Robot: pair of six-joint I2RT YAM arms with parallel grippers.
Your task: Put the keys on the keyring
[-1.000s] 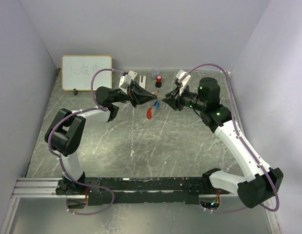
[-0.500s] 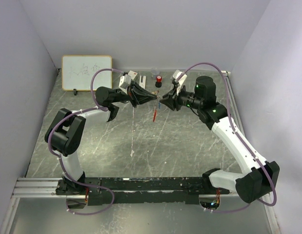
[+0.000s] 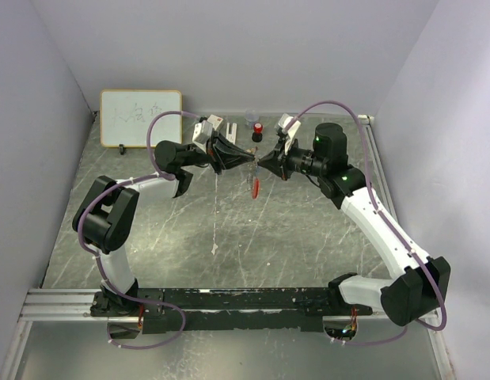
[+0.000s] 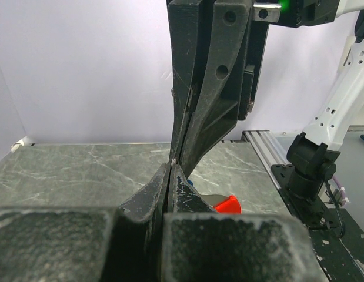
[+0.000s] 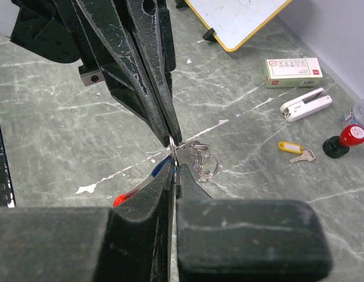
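Note:
My left gripper [image 3: 251, 160] and right gripper [image 3: 262, 165] meet tip to tip above the back middle of the table. Between the tips runs a thin wire of the keyring [image 5: 173, 150], and both grippers are shut on it. Silvery wire loops [image 5: 204, 161] hang just beside my right gripper [image 5: 175, 168]. The red tag [image 3: 256, 188] dangles below the tips, and its end [image 4: 227, 204] shows past my left gripper [image 4: 170, 168]. A blue key head [image 5: 164, 163] peeks out by the right jaws. A small key with a yellow tag [image 5: 290, 147] lies on the table.
A whiteboard [image 3: 140, 117] leans on the back wall at the left. A white box [image 5: 294, 71], a white stapler [image 5: 305, 104] and a red-and-black stamp [image 3: 257, 131] sit near the back edge. Purple cables loop over both arms.
My right gripper has slid left up to the left gripper's tips and closed on the ring. The red tag swung from left of the tips to hang straight below. The left arm stayed put.

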